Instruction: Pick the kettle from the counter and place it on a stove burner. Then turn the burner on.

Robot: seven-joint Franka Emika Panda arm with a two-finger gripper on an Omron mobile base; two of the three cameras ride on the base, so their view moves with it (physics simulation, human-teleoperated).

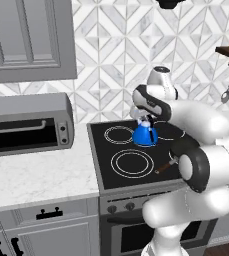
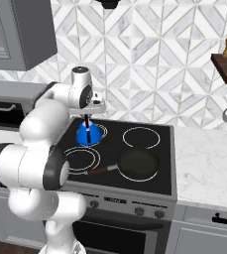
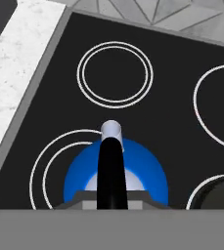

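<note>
The small blue kettle (image 1: 145, 136) (image 2: 89, 135) hangs by its dark arched handle (image 3: 110, 168) over the black glass stove top. My gripper (image 1: 144, 121) (image 2: 87, 120) is directly above it, shut on the handle. In the hand view the kettle (image 3: 147, 171) covers the right part of the large double-ring stove burner (image 3: 45, 166) (image 1: 131, 163) (image 2: 80, 160), which is black. I cannot tell whether the kettle's base touches the glass. The marbled counter (image 1: 41, 175) (image 3: 15, 73) lies to the left of the stove.
A black frying pan (image 2: 139, 164) with a brown handle sits on the front right burner. Behind are a smaller double ring (image 1: 118, 134) and a single ring (image 2: 141, 137). A toaster oven (image 1: 28, 125) stands on the left counter. Stove knobs (image 1: 121, 206) line the front.
</note>
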